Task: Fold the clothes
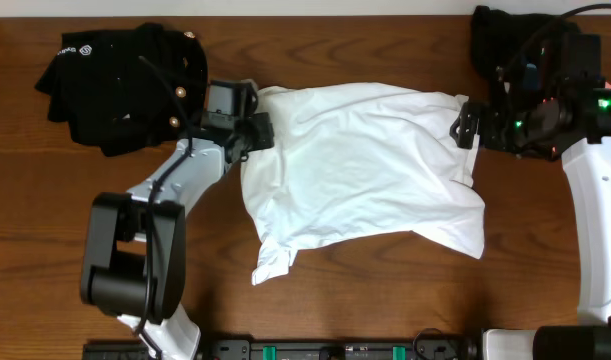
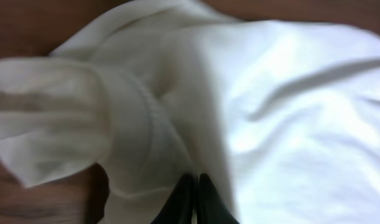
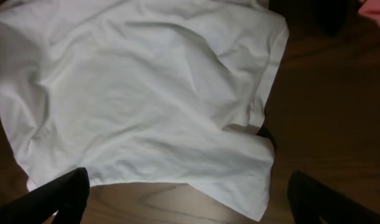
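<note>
Your white shirt point(image 1: 360, 165) lies crumpled on the table point(image 1: 385, 300), spread between both grippers. The black pile point(image 1: 125, 85) behind the left gripper point(image 1: 259, 130) carries a small white mark, too small to read. The left gripper is closed, pinching the shirt's edge. The right gripper point(image 1: 466, 125) stands wide apart just beside the opposite edge, holding nothing.

Brown wooden tabletop under soft, even light

The tabletop point(image 1: 385, 300) is reddish-brown wood with a fine grain running left to right, and it fills the overhead view from edge to edge. The light is soft, leaving only faint shadows and a dull sheen on the wood. Along the near edge runs a black strip point(image 1: 315, 351) with small green tabs.
</note>
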